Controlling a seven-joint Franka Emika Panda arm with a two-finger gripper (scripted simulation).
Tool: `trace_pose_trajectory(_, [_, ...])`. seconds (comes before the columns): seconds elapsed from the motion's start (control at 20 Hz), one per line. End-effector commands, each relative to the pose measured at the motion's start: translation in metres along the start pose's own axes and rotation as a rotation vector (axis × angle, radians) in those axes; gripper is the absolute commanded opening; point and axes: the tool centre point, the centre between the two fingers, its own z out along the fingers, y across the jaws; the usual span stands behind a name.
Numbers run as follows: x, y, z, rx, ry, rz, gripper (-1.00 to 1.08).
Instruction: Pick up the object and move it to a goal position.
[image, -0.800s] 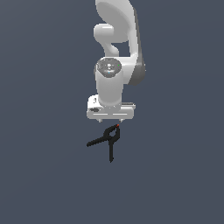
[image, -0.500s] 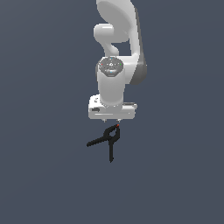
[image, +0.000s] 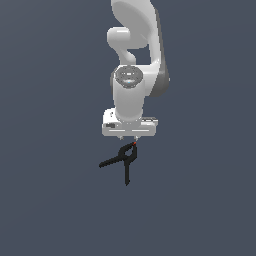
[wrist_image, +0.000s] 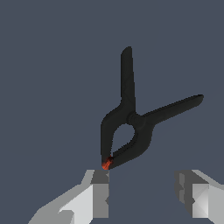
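The pincer (image: 129, 138) hangs directly above the spring clamp (image: 124, 161), which lies flat on the plain grey tabletop (image: 45, 200). No tabletop edge or corner appears in either view, so the clamp's place can be given only relative to the arm: in front of the arm's base, under the wrist.

In the wrist view the two fingers (wrist_image: 98, 197) stand well apart with open space between them; the pincer (wrist_image: 144, 194) is open and holds nothing. One finger's tip sits right at the clamp's jaw end, next to the small red-orange dot (wrist_image: 106, 164); whether they touch cannot be told. The other finger is clear of the clamp on the far side of its body.

The clamp (wrist_image: 131, 122) is a V shape. Its rounded jaw end points toward the pincer and the arm's base; its two thin handles spread away from the arm. In the exterior view one handle runs toward that view's left and the other runs down the picture. The long axis runs from the jaw tip through the pivot and out between the handles.

Judgement: the open stance suits a pre-grasp position. The fingers are offset toward the jaw end and do not yet straddle the pivot body, so the alignment probably needs correction before closing. No goal marker is visible.
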Motion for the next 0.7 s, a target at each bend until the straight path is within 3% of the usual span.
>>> trace_pose_trajectory(0.0, [0.001, 0.002, 0.002, -0.002, 0.000, 0.021, 0.28])
trace_pose_trajectory(0.65, [0.015, 0.023, 0.027, -0.036, 0.013, 0.273, 0.28])
